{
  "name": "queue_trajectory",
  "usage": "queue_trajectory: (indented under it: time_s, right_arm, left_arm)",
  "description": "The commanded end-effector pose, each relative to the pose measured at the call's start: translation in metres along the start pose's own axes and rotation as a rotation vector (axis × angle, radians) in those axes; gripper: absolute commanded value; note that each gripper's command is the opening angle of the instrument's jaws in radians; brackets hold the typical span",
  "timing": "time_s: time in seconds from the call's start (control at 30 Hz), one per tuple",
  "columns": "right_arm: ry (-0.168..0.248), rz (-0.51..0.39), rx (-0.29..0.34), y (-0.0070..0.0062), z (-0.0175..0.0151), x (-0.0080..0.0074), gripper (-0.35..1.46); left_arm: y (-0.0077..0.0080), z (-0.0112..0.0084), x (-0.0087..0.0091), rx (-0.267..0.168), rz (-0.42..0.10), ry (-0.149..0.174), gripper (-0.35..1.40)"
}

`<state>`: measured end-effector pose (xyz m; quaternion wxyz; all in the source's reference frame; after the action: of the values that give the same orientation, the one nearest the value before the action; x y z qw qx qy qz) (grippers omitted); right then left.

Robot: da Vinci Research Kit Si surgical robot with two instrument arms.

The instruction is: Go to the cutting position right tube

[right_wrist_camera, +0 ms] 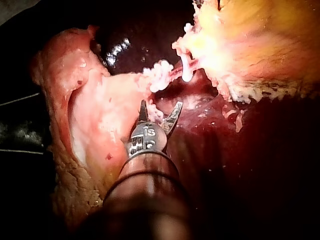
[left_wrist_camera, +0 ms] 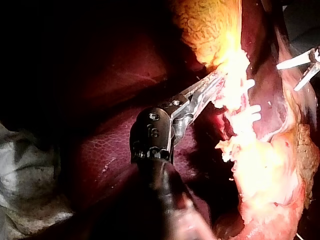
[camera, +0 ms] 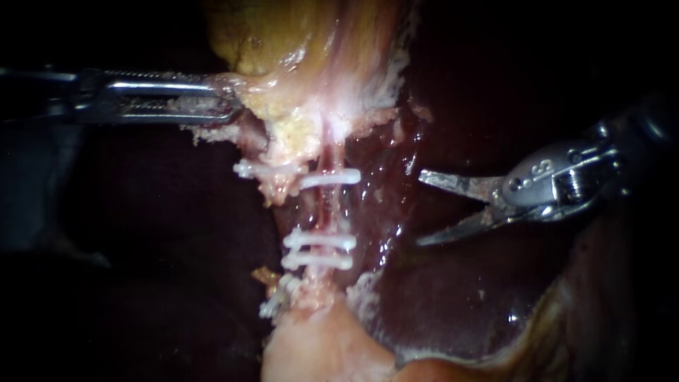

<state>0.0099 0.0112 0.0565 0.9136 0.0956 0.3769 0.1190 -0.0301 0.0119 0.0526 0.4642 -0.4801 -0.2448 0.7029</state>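
My left instrument (camera: pixel 212 105) clamps the edge of the gallbladder (camera: pixel 283 71), while my right instrument (camera: pixel 422 209) holds its blades apart, gripping nothing, near the clipped right tube (camera: pixel 327 209).

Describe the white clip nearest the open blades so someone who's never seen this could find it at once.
From the yellow tissue gripped by the left instrument, a pink tube runs down the endoscope view. The clip crosses it below that tissue, level with the right instrument's upper blade. Alone on that tube, it differs from the next clips down, a pair.
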Motion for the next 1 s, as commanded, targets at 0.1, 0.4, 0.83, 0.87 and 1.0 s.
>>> queue_trajectory:
  time_s: [0.1, 0.4, 0.83, 0.87, 1.0]
  right_arm:
    - [0.0, 0.0, 0.0, 0.0, 0.0001, 0.0, 1.44]
    - [0.011, 0.005, 0.038, 0.0002, 0.0003, 0.0005, 1.44]
    - [0.099, 0.141, 0.198, -0.0007, 0.0058, 0.0024, 1.41]
    - [0.099, 0.147, 0.201, -0.0008, 0.0064, 0.0024, 1.41]
    - [0.101, 0.162, 0.223, -0.0012, 0.0092, 0.0025, 1.41]
  left_arm:
    - [0.0001, -0.0009, 0.0009, -0.008, -0.004, -0.004, -0.35]
    - [0.001, -0.0055, 0.0052, -0.005, -0.021, 0.03, -0.35]
    - [0.0009, -0.0055, 0.0049, 0.0, -0.019, 0.033, -0.35]
    - [0.0009, -0.0055, 0.0048, 0.0, -0.019, 0.033, -0.35]
    - [0.0009, -0.0055, 0.0048, 0.0, -0.019, 0.033, -0.35]
